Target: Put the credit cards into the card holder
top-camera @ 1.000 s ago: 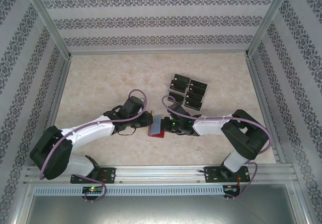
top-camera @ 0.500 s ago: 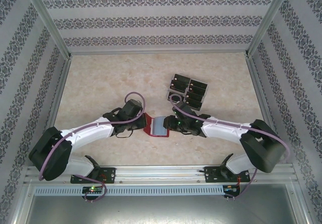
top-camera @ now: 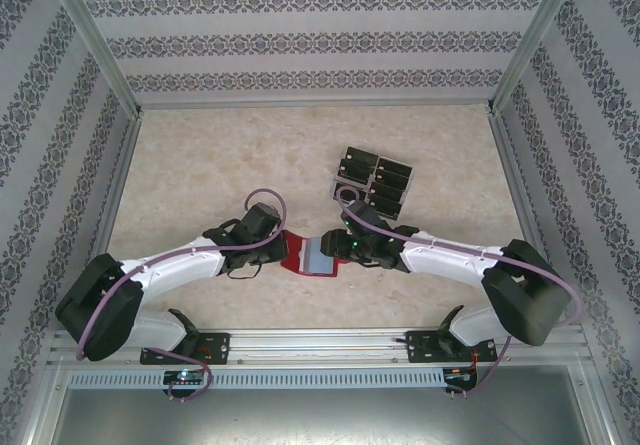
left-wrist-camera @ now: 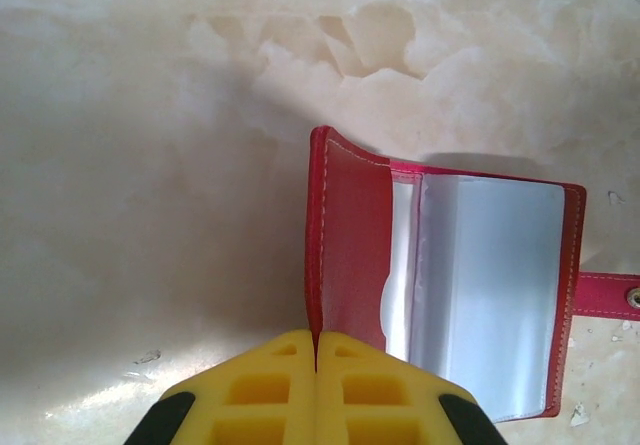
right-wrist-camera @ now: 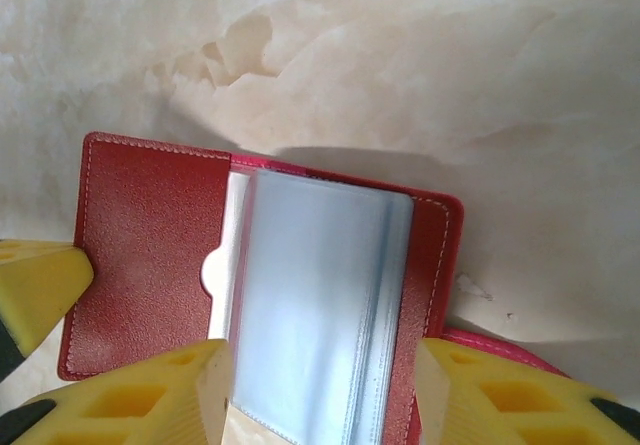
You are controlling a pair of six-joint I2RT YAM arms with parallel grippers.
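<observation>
At the middle of the pale marble-patterned tabletop, just ahead of my two bases, the small dark-red leather-like folding card holder lies between my wrists. A second ago it stood half folded and pinched from both sides. Now it is spread wide and flat, and my right elbow has swung out toward 3 o'clock.

My left gripper has gone from nearly shut to fully clamped. Its yellow fingers meet on the near edge of the holder's red left cover, which rises at a slant on the holder's 9 o'clock side. My right gripper has let go in the same second. Its fingers now stand apart, one on each side of the stack of grey-blue translucent plastic pockets, gripping nothing.

I judge that the opening step is done: one hand pins the holder, and the other is free to fetch.

The pockets look empty, glossy and slightly fanned, with a half-round thumb notch at their left edge. The red snap tab juts out to 3 o'clock in my left wrist view.

The small flat black rectangular credit cards lie clustered at 1 o'clock from the holder, a short way off, none yet loaded.
</observation>
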